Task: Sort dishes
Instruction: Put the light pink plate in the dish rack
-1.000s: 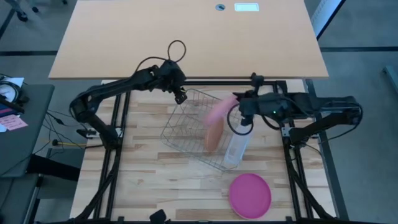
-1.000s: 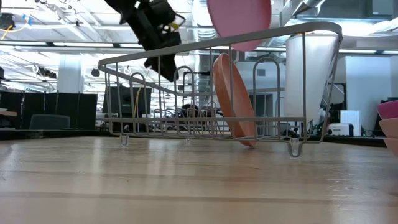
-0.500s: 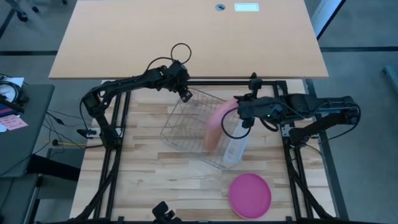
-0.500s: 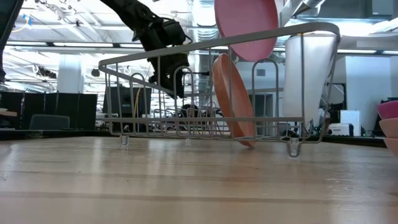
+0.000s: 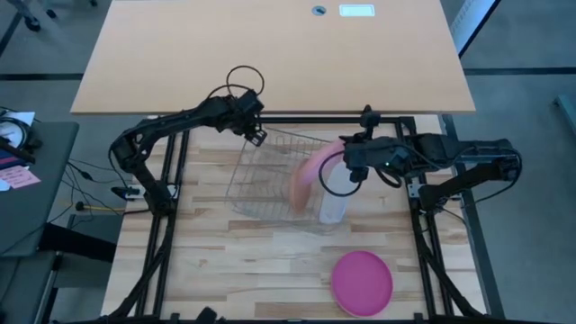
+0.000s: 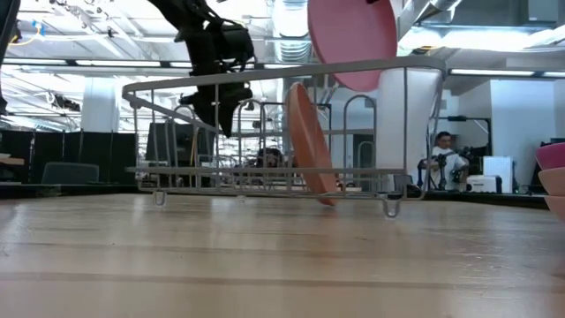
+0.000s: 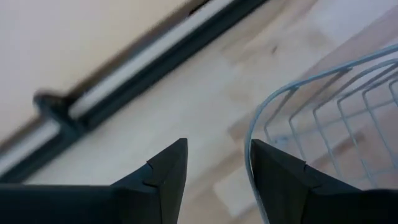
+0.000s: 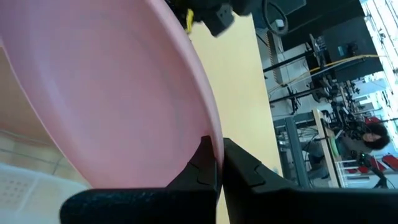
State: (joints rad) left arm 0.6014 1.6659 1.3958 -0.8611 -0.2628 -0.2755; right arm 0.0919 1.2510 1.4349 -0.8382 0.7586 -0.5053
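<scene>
Right wrist view shows the right end effector (image 8: 217,163) pinching only the pink plate's (image 8: 118,99) rim above the rack (image 5: 270,180), so it could slip, while the left end effector (image 7: 214,168), parted at the rack's corner, could tug it askew.

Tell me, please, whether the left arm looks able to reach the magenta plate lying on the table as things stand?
Probably not easily: the left gripper sits at the wire rack's far corner, and the rack lies between it and the magenta plate near the table's front right.

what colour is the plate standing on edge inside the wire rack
Salmon-orange round plastic plate; the low view shows it best.
</scene>
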